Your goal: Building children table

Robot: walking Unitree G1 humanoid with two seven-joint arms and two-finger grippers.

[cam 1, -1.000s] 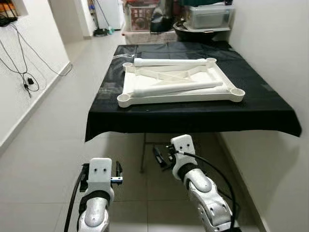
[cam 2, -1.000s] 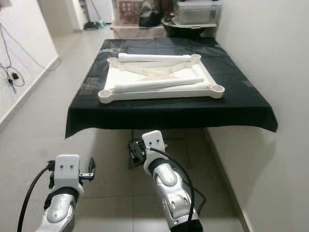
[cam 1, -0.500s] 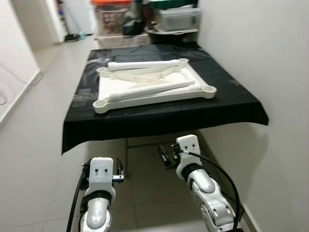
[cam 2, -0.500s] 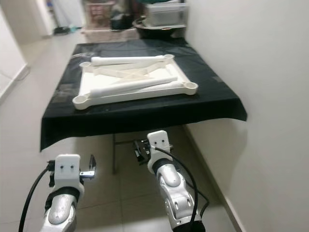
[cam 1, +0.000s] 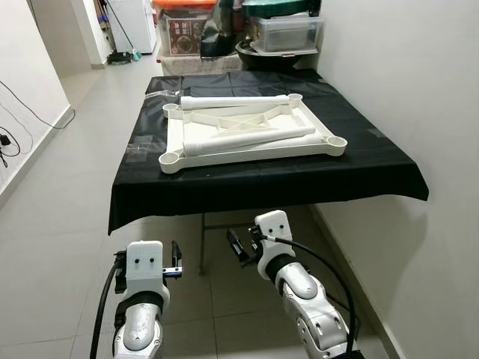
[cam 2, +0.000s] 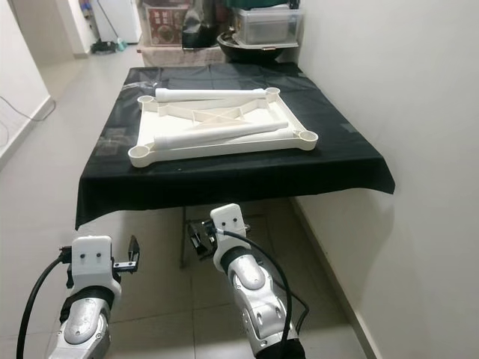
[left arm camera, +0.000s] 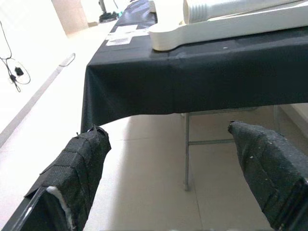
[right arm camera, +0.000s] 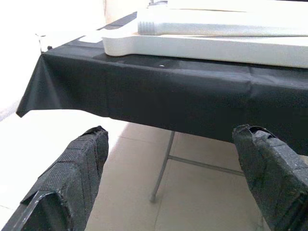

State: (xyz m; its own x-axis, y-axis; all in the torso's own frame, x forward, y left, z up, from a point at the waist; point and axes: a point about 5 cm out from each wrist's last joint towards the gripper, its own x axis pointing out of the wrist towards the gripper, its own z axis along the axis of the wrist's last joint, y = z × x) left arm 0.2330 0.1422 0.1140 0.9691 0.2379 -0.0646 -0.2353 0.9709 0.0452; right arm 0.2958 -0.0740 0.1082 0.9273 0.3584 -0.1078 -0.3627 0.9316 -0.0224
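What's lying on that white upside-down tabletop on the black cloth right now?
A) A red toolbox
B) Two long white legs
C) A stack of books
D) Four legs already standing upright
B: two long white legs lie flat across the white tabletop, one near its far edge and one angled across the middle, and none stands upright.

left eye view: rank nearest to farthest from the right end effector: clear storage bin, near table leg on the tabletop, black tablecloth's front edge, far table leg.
1. black tablecloth's front edge, just above and ahead of the right end effector
2. near table leg, lying across the white tabletop's front half
3. far table leg, along its back edge
4. clear storage bin, beyond the table, against the wall
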